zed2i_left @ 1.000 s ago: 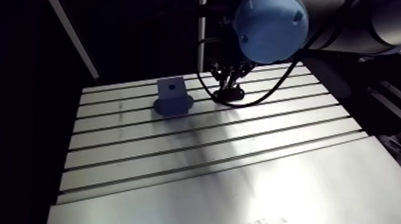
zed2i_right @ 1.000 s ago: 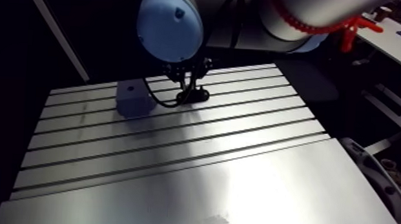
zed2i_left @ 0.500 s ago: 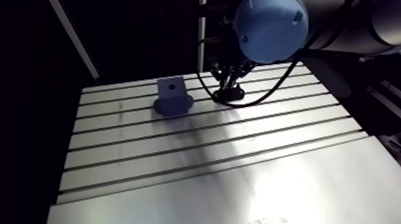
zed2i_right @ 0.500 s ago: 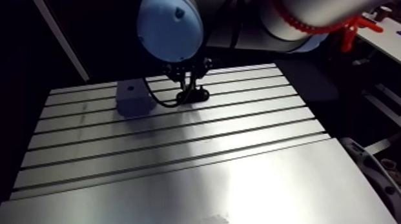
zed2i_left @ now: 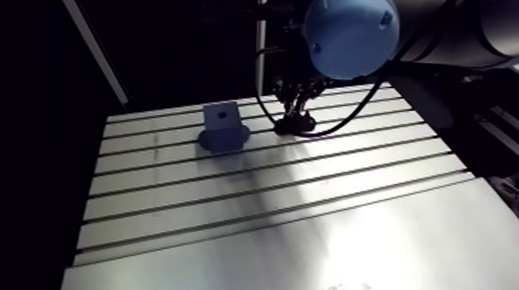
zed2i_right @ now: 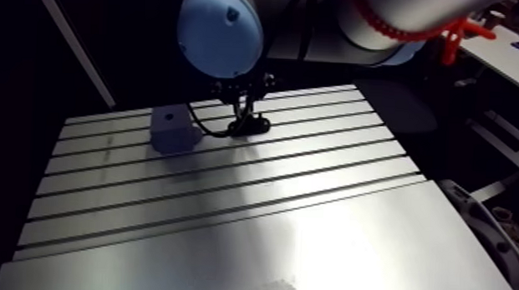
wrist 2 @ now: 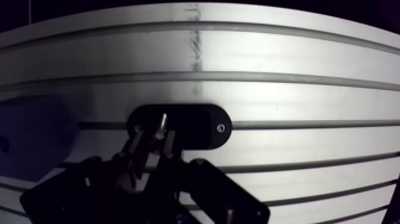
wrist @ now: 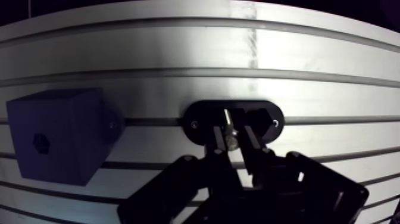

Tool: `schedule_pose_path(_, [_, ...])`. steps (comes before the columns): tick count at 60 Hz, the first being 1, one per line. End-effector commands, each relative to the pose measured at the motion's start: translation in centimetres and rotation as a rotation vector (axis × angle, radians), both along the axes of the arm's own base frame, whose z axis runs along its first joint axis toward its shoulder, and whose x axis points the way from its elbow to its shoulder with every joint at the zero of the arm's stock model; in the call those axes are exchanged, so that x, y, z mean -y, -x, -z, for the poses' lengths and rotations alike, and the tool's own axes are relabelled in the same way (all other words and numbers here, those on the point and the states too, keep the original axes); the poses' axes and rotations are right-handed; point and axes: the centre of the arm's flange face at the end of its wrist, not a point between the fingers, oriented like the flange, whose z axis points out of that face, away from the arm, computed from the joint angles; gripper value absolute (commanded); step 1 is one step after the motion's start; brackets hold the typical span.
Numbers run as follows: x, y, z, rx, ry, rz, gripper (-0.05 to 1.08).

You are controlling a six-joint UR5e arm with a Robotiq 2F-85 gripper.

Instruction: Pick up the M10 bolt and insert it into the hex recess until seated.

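Slotted table (wrist: 178,53), beside the block (wrist: 59,140): bolt (wrist: 228,119), judged rigid and slick, stands in the black holder between the gripper's open fingers.

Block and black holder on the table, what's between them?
Nothing but bare slotted table, seen in the wrist view, separates the block from the holder.

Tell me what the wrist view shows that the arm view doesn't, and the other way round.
Only the wrist view shows the silvery bolt rising from the black holder, and the hex outline of the recess. Only the arm view shows the light-blue joint cap and the smooth unslotted front of the table. Both show the block, the holder, the table's slots and the end effector over the holder.
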Motion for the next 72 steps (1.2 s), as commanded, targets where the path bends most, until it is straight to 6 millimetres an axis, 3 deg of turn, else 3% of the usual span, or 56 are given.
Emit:
schedule_pose_path(1, [0.1, 0.1, -0.6, -0.012, 0.000, -0.002, 0.77])
schedule_pose_path(11, [0.1, 0.3, -1.2, -0.024, -0.003, -0.005, 0.79])
schedule_pose_path(28, [0.3, 0.6, -5.7, -0.065, -0.010, -0.006, 0.89])
schedule_pose_path(37, [0.3, 0.6, -6.2, -0.044, -0.005, -0.004, 0.94])
schedule_pose_path(49, [0.5, 0.0, -8.7, -0.020, 0.000, -0.005, 1.00])
schedule_pose_path(57, [1.7, -0.5, -11.6, -0.017, 0.003, -0.037, 1.02])
schedule_pose_path(63, [3.5, -0.4, -12.4, 0.000, -0.005, -0.138, 1.02])
schedule_pose_path(72, [4.0, -0.4, -14.4, 0.038, -0.015, -0.268, 1.02])
